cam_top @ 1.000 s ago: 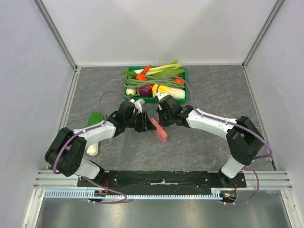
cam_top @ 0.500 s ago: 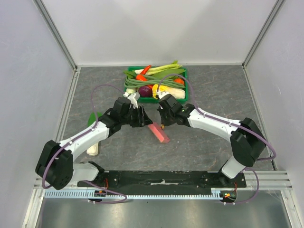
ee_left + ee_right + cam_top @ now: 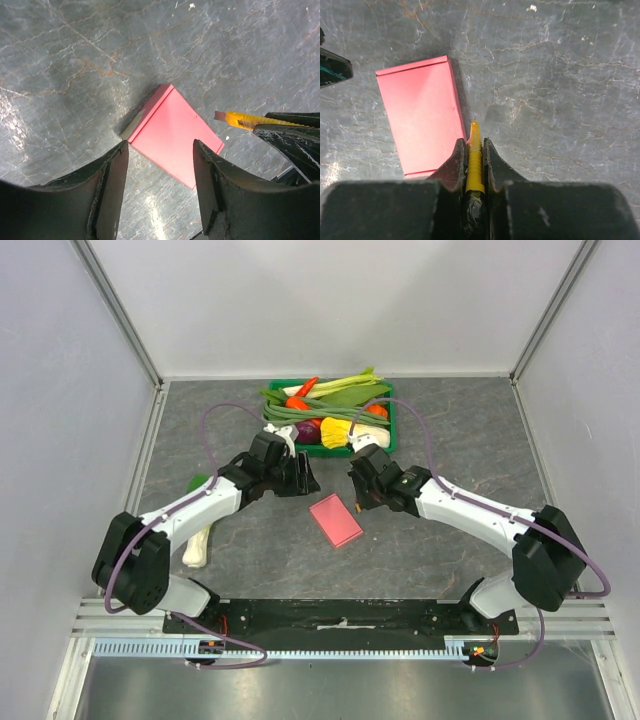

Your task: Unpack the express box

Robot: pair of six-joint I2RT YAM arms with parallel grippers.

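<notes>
The express box (image 3: 336, 520) is a thin pink-red box lying flat on the grey table between the two arms. It also shows in the left wrist view (image 3: 172, 134) and in the right wrist view (image 3: 421, 116). My left gripper (image 3: 303, 478) is open and empty, up and left of the box and clear of it. My right gripper (image 3: 360, 496) is shut on a yellow utility knife (image 3: 474, 160), whose tip points past the box's right edge. The knife also shows in the left wrist view (image 3: 245, 120).
A green crate (image 3: 391, 415) full of vegetables stands behind the grippers. A green vegetable (image 3: 199, 486) and a white one (image 3: 196, 550) lie on the table at the left, beside the left arm. Grey walls enclose the table on three sides.
The box was tilted on edge between the two grippers and now lies flat. Both grippers have drawn back from it, the left to the left, the right to the right.
</notes>
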